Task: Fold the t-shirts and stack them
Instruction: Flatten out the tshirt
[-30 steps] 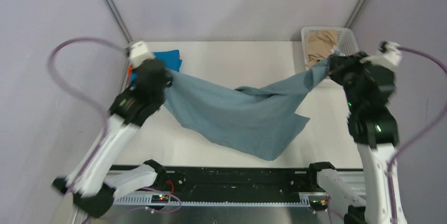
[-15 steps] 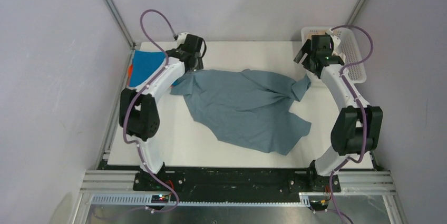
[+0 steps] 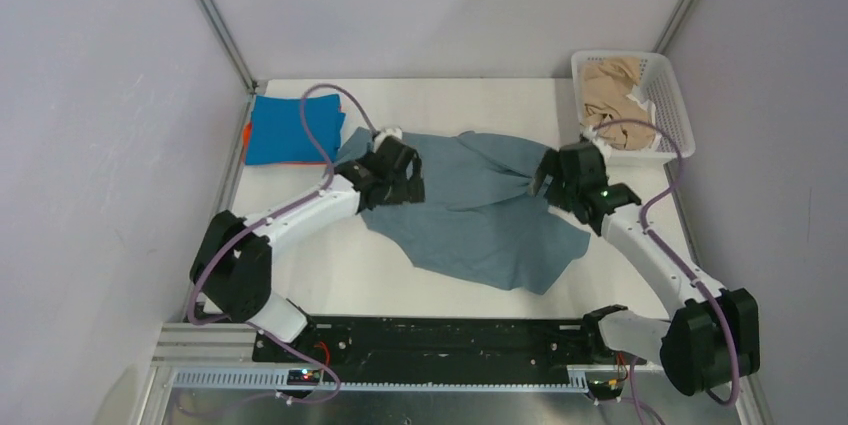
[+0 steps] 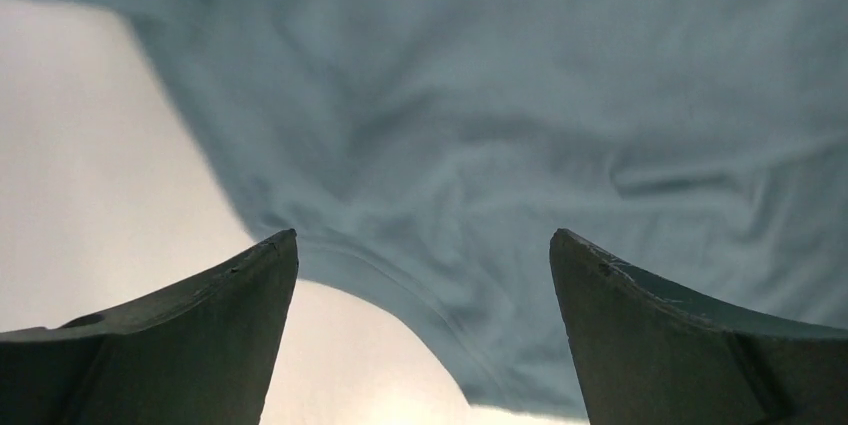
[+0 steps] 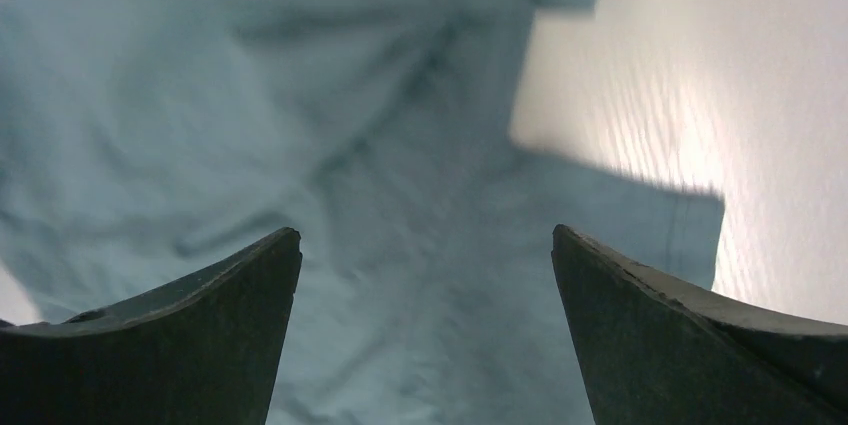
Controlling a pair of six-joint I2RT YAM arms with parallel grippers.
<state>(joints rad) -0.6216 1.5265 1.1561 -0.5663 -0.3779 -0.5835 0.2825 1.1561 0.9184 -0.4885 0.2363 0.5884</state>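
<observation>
Cloth of the grey-blue t-shirt (image 3: 480, 220) lay rumpled on the worktop (image 3: 330, 275), its long axis slanting from far left to near right, with the left hand (image 3: 398, 177) over its left edge and the right hand (image 3: 558, 177) over its right edge, both spread and holding nothing.

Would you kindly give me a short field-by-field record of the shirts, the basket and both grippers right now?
grey-blue t-shirt: unfolded, rumpled, lying mid-table
bright blue t-shirt: folded, far left, atop orange t-shirt
beige t-shirts: bunched in white basket, far right corner
left gripper: open, empty, over the grey-blue shirt's left edge
right gripper: open, empty, over its right side
</observation>
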